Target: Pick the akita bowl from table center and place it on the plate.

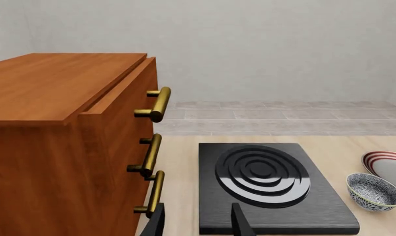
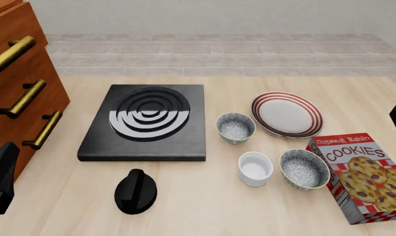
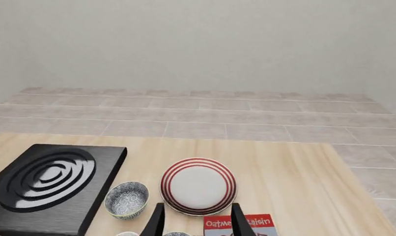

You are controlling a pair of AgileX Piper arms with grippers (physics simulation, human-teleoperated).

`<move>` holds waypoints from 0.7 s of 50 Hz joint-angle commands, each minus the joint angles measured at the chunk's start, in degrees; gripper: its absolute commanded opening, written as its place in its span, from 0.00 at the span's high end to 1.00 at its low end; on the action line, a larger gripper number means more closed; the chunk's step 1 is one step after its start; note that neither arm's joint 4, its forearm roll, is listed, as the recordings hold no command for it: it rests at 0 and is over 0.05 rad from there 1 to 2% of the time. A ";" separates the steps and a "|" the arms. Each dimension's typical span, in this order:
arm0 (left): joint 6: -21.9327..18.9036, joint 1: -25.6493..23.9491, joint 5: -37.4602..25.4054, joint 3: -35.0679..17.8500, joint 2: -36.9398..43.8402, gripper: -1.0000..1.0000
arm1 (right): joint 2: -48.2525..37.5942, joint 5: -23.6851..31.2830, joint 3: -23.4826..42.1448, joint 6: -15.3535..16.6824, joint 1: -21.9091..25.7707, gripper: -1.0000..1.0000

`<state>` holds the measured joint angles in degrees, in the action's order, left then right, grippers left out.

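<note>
The akita bowl [image 2: 235, 127], small and speckled black-and-white with a pale rim, stands upright at the table's center, just left of the plate [image 2: 286, 114], which is white with dark red rings. Both also show in the right wrist view, bowl [image 3: 127, 199] beside plate [image 3: 198, 186], and in the left wrist view, bowl [image 1: 374, 191] and plate [image 1: 389, 167]. My left gripper [image 1: 198, 223] is open and empty, low by the cabinet, far left of the bowl. My right gripper [image 3: 196, 223] is open and empty, hovering on the near side of the plate.
A wooden drawer cabinet [image 2: 14, 83] with brass handles fills the left side. A black hotplate [image 2: 149, 120] lies left of the bowl, and a black knob-like object [image 2: 135, 191] sits in front of it. Nearer me are a white cup [image 2: 255, 168], a wider speckled bowl [image 2: 304, 168] and a cookie box [image 2: 365, 177].
</note>
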<state>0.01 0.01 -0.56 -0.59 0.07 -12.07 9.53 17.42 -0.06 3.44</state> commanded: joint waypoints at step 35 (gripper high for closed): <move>0.00 0.00 -0.03 -0.03 -0.01 0.00 | -59.31 -2.71 21.53 1.05 14.91 0.00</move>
<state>0.01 0.01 -0.60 -0.61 0.06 -61.40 5.81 34.81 0.25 16.13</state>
